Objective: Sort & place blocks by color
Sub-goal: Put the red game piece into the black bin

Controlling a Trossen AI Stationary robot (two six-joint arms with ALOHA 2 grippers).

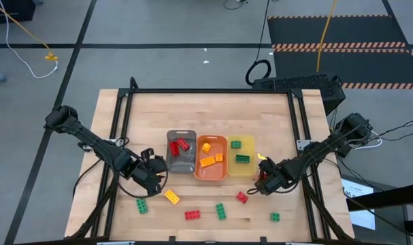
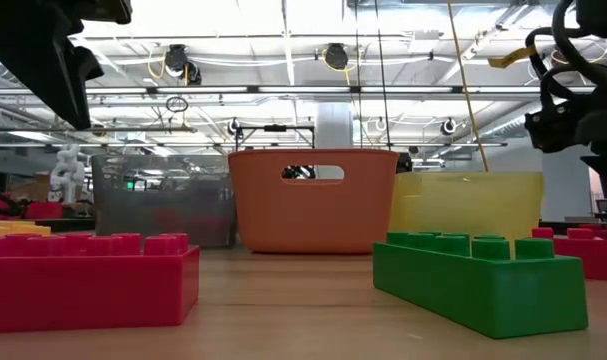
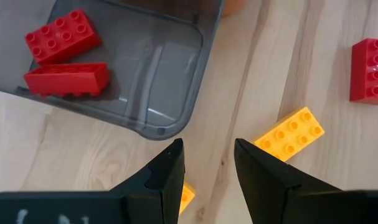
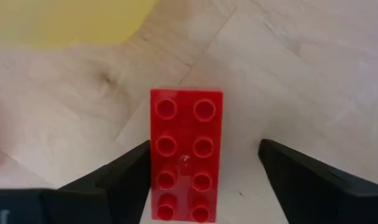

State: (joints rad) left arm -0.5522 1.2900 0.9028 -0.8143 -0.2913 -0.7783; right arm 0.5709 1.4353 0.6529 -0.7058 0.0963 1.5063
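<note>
My left gripper (image 1: 155, 180) (image 3: 207, 158) hovers open just off the near corner of the grey tray (image 1: 181, 153) (image 3: 145, 81), which holds two red blocks (image 3: 64, 59). A sliver of a yellow block (image 3: 187, 196) shows under one finger. My right gripper (image 1: 262, 184) (image 4: 204, 149) is open at the near right of the yellow tray (image 1: 241, 156). A red two-by-four block (image 4: 186, 155) lies flat on the table between its fingers, studs up. The orange tray (image 1: 211, 158) holds orange blocks and the yellow tray holds green ones. My right gripper comes at the red block from above, with its fingers along the two long sides. One finger (image 4: 129, 171) lies close against a long side (image 4: 154, 155); I cannot tell whether it touches. The other finger stands well apart.
Loose blocks lie on the near part of the table: green (image 1: 142, 206), yellow (image 1: 172, 197) (image 3: 289, 132), red (image 1: 192, 215), green (image 1: 221, 211), red (image 1: 241, 197), green (image 1: 275, 217). The three trays stand side by side mid-table. Bare wood lies beyond them.
</note>
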